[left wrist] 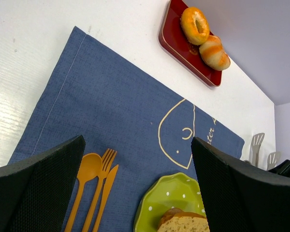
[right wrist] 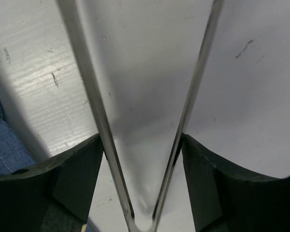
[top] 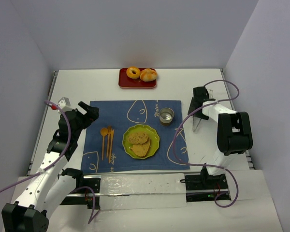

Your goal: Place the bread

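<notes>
Two bread slices lie on the green plate [top: 156,135] in the middle of the blue placemat: the larger slice [top: 138,138] at the back and the smaller slice [top: 140,150] in front, overlapping it. The edge of one slice [left wrist: 183,224] and the plate [left wrist: 157,200] show at the bottom of the left wrist view. My left gripper [top: 89,112] [left wrist: 137,145] is open and empty above the mat's left part. My right gripper [top: 201,102] [right wrist: 141,140] is opening around metal tongs [top: 198,122] [right wrist: 93,104] over the bare table to the right of the mat. The tongs' tips [left wrist: 257,145] also show in the left wrist view.
A red tray [top: 124,82] [left wrist: 176,46] at the back holds a bagel [top: 133,72] [left wrist: 194,25] and a bun [top: 148,75] [left wrist: 215,52]. A metal cup [top: 166,115] stands on the placemat [top: 96,145] [left wrist: 101,106]. An orange spoon, fork and knife [top: 107,140] [left wrist: 94,188] lie left of the plate.
</notes>
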`<action>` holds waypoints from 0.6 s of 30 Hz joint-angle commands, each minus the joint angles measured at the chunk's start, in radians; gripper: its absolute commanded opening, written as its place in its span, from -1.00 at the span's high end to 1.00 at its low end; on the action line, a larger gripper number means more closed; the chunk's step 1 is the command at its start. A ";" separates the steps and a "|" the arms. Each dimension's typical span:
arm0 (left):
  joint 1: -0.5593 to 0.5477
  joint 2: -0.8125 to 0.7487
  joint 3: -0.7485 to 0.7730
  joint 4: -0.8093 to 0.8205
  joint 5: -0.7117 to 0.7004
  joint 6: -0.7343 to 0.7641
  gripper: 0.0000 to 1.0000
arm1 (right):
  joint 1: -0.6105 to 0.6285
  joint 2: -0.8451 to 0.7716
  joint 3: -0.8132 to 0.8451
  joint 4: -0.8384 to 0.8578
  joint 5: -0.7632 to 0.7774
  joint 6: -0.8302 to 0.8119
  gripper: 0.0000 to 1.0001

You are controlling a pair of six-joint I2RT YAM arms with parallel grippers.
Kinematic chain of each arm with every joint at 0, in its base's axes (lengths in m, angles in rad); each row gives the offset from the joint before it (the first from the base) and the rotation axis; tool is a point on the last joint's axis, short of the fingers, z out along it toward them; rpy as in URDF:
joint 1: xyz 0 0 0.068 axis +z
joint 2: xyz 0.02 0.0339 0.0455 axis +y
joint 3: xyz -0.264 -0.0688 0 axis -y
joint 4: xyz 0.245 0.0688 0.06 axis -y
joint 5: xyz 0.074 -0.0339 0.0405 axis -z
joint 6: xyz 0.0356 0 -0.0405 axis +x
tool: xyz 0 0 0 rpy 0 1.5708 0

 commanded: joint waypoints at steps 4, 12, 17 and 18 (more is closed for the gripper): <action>0.002 -0.007 0.008 0.001 -0.041 -0.009 -0.99 | -0.017 -0.072 0.045 -0.048 0.023 0.042 -0.84; 0.002 -0.007 0.012 -0.007 -0.051 -0.006 -0.99 | -0.014 -0.373 -0.029 -0.054 -0.020 0.104 -0.97; 0.002 0.023 0.019 -0.003 -0.063 0.001 -0.99 | -0.012 -0.534 -0.094 -0.044 -0.051 0.120 -1.00; 0.002 0.032 0.023 -0.005 -0.065 0.001 -0.99 | -0.011 -0.561 -0.108 -0.046 -0.057 0.126 -1.00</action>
